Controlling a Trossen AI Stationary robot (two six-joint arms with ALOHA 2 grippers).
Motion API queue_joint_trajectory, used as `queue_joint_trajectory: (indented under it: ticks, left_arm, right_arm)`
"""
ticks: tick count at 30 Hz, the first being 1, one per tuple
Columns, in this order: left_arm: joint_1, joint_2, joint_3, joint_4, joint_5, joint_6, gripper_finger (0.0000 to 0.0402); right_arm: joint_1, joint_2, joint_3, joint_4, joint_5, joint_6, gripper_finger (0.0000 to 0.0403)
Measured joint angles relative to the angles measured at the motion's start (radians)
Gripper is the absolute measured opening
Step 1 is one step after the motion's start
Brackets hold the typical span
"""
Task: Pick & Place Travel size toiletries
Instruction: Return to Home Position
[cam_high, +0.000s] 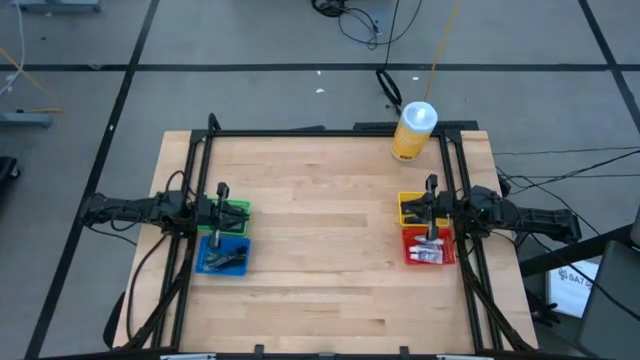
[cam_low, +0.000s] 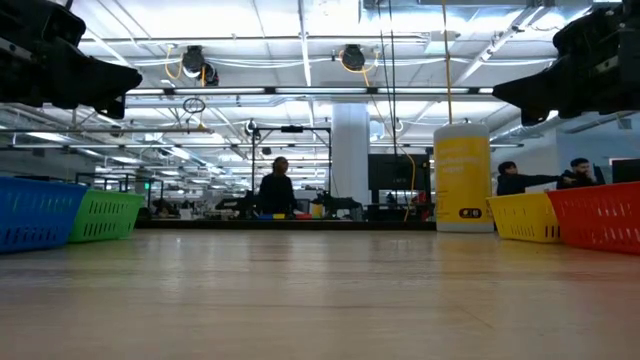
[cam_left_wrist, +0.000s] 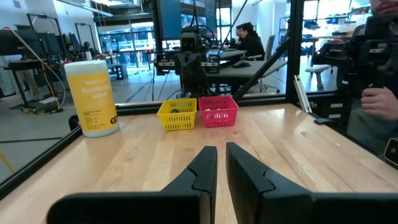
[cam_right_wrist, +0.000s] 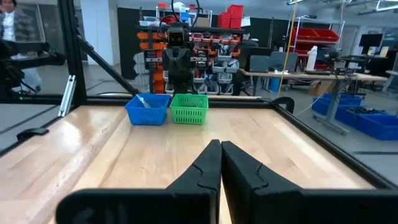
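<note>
centrally bare table (cam_high: 320, 250), bins at side edges, left fingers (cam_left_wrist: 239, 168) narrow, right fingers (cam_right_wrist: 208, 165) closed

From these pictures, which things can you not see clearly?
- Low view: bin walls hide the contents of the blue bin and the red bin.
- High view: the left gripper covers much of the green bin; toiletries in the red bin too small to identify.
- Low view: both grippers cut off at the top edge.

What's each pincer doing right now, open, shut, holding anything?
Left pincer: nearly shut, a thin gap between fingers, holding nothing, above the green bin.
Right pincer: shut, empty, above the yellow bin.
</note>
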Motion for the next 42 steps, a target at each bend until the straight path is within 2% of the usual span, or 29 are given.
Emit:
queue_joint_trajectory:
  ticks: [11,42]
  left_arm:
    - [0.000,0.000,0.000,0.000,0.000,0.000,0.0037]
    - [0.000,0.000,0.000,0.001,0.000,0.000,0.0037]
  right_arm:
    - [0.000,0.010,0.000,0.064,-0.006,0.024,0.0004]
    - [0.000,0.010,0.000,0.069,-0.005,0.023,0.0004]
